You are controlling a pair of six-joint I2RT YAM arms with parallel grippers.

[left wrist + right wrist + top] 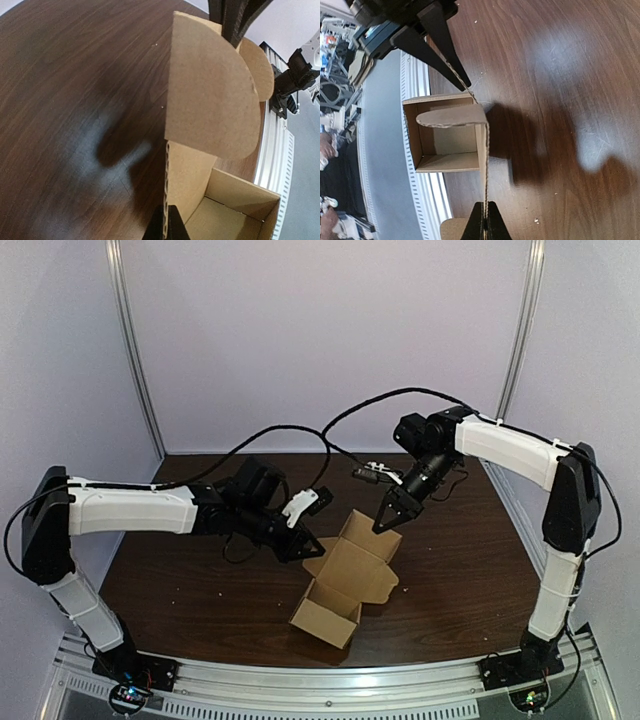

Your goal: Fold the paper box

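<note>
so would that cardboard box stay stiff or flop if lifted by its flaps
Likely stiff: the cardboard box shows a corrugated edge. Probably light, being empty. The rounded flap would likely hinge at its crease, so the body may swing.

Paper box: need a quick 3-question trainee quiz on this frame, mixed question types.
1. True or false: the paper box is already folded fully closed.
2. What is the left pincer doing? A) hanging open, clear of the box B) shut on the edge of a cardboard flap C) resting open inside the box
3. Counting the right pincer, how many pincers are shut on the box?

Key: 1 false, its top is open and the inside shows; 2 B; 3 two.
</note>
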